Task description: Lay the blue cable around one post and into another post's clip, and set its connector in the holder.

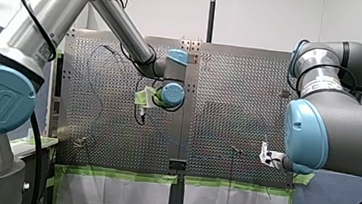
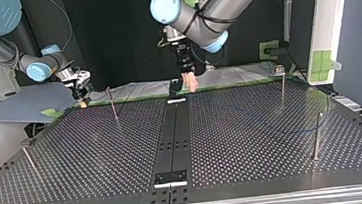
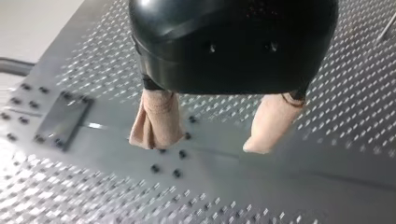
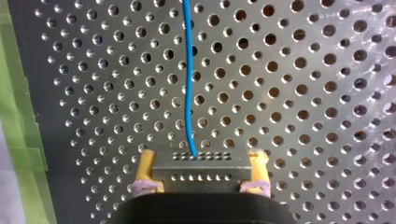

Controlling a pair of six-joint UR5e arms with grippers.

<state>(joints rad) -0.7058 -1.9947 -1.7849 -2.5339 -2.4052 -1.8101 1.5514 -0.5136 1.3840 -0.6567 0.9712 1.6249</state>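
At the near edge of the bench (image 2: 76, 185) in the top view, a small dark plate (image 2: 171, 178) is seen on the middle strip (image 2: 174, 132). It may be the holder, but that cannot be told for sure. A little further in, the near right post (image 2: 315, 136) and the near left post (image 2: 29, 162) are stood up. Beyond them the far right post (image 2: 281, 80) and the far left post (image 2: 112, 102) are seen.

The blue cable (image 4: 188, 79) is laid loose on the bench at that view's right, close to the two posts there. Whether it touches them cannot be told.

At the far edge, my left claw (image 3: 205, 143) is hung over the middle strip. Its beige pads (image 3: 156, 121) are apart and nothing is held. At the far left corner of the view, my right claw (image 4: 203, 158) is clamped on the connector (image 4: 201, 171), with yellow pads (image 4: 145, 165) pressed on both sides. The cable comes out of the connector's front and runs straight ahead.

The step in hand is judged to be leading the cable round a post. The connector should be held tight and carried low and slow. The cable should be swung round the outside of the post and not tugged hard, or the post may be bent. The open claw could be used to push the cable down into the clip
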